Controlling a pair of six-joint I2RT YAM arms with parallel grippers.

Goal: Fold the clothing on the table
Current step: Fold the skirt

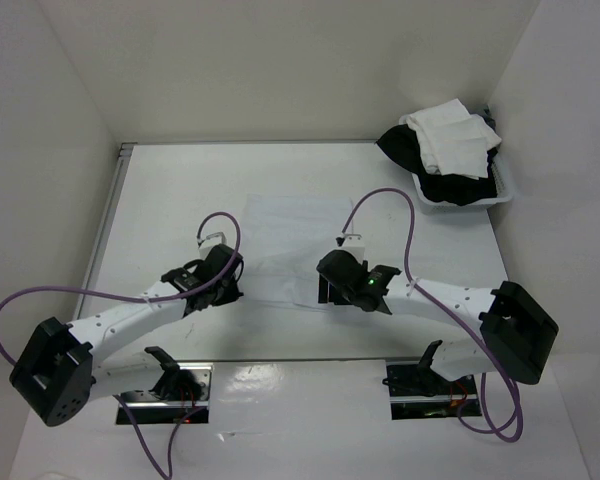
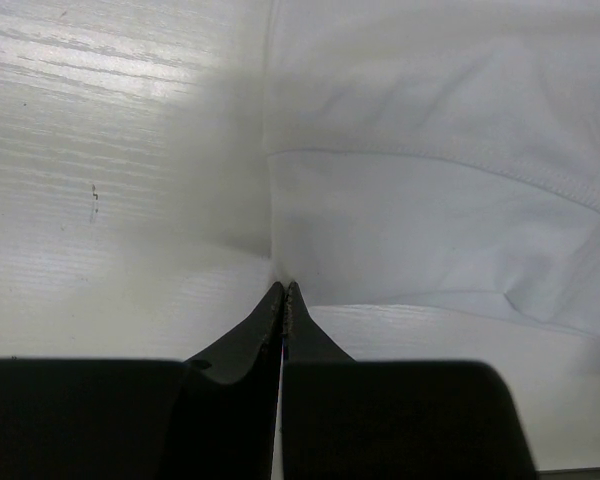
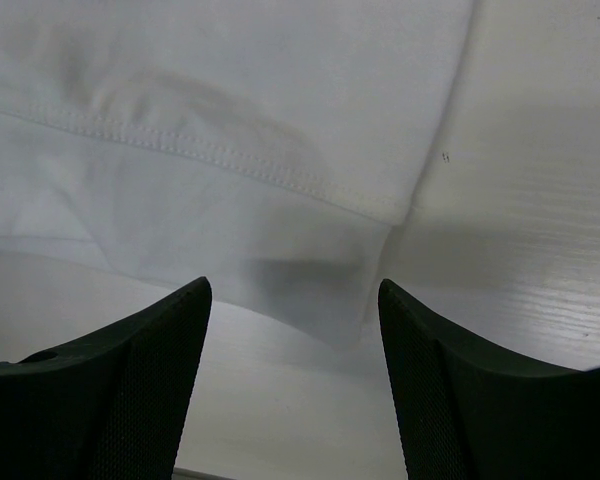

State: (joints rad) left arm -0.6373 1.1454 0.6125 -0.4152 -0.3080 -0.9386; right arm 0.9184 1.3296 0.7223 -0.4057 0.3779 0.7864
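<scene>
The clothing (image 1: 285,240) lies flat on the table (image 1: 170,200), about at its middle. From the clothing, a bin (image 1: 502,193) stands well apart at 2 o'clock, at the far right corner of the table, and a heap of garments (image 1: 445,148) lies in it. The left gripper (image 1: 223,277) is at 7 o'clock of the clothing, its tips touching the near left corner. The right gripper (image 1: 332,268) is at 5 o'clock, and the near right corner lies just before its jaws, between them.
</scene>
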